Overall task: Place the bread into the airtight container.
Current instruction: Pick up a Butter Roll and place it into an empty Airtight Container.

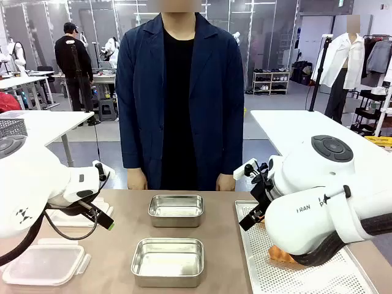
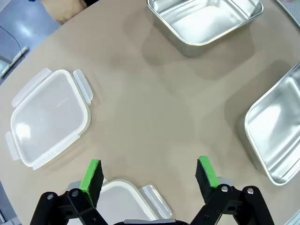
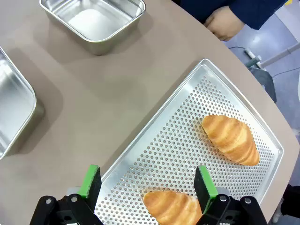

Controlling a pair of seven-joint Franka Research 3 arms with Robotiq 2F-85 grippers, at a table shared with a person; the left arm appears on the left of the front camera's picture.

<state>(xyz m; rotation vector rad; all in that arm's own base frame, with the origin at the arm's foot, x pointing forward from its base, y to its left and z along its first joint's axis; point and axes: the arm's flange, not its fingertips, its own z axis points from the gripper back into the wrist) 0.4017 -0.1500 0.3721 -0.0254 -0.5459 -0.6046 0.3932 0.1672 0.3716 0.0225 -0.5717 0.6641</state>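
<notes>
**Bread (image 3: 171, 207) pickup: soft, flaky, easy to squash**

Two croissants sit on the perforated tray (image 3: 178, 140) at the right side of the tabletop (image 3: 103, 93). The near croissant (image 3: 168, 208) lies just below the right hand (image 3: 147, 183), whose fingers are spread wide with nothing between them. The far croissant (image 3: 230, 139) is well apart from it.

My guess is it's light and soft with a flaky crust, so it'll dent or shed if squeezed hard. I'd take it gently across the fat middle, not by the tips.

The left hand (image 2: 150, 171) is spread wide and empty too, hovering over a plastic lid (image 2: 119, 201).

The right wrist view gives only the far croissant whole. From the front you get a sliver of crust under the right arm, plus the near container (image 1: 168, 261) and far container (image 1: 176, 210) lined up mid-tabletop. The left wrist view adds a second lid (image 2: 47, 117).
</notes>
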